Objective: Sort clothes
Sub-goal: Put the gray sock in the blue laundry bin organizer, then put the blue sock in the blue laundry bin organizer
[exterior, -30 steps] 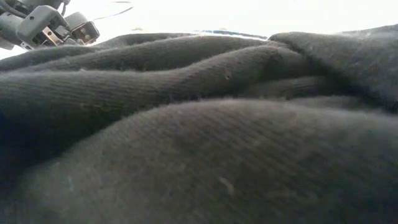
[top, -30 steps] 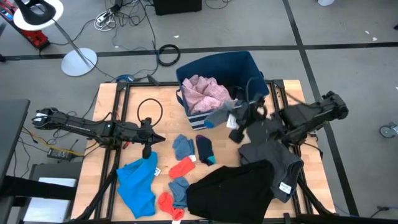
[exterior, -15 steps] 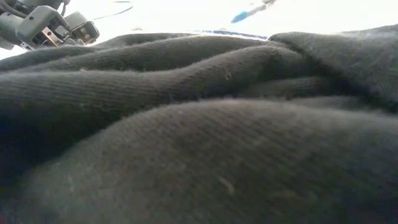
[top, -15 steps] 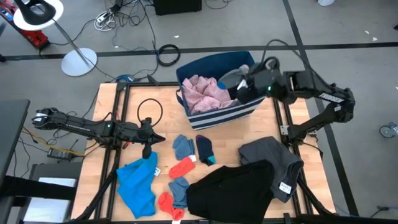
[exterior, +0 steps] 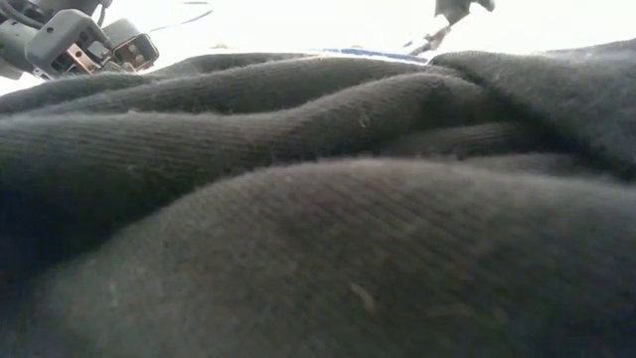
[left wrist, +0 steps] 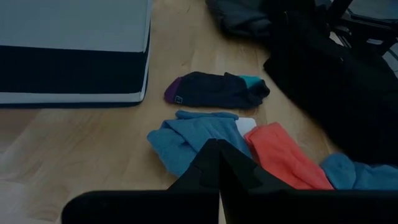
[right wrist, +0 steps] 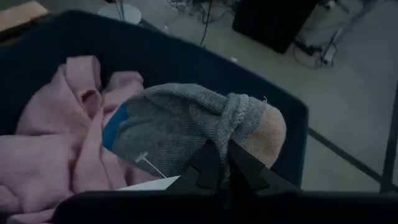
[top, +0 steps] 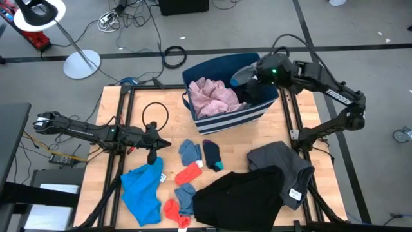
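Right wrist view shows the right gripper (right wrist: 217,163) with jaws pinched on a grey knitted sock with a blue band (right wrist: 186,127), over one navy fabric bin (top: 254,64) holding one pink garment (top: 209,95). Left gripper (top: 152,156), jaws closed and empty, hovers over the wooden worktop (top: 174,103).

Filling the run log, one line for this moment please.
right gripper: shut on grey sock, over navy bin | pink garment: in bin | left gripper: shut, idle by bright blue garment
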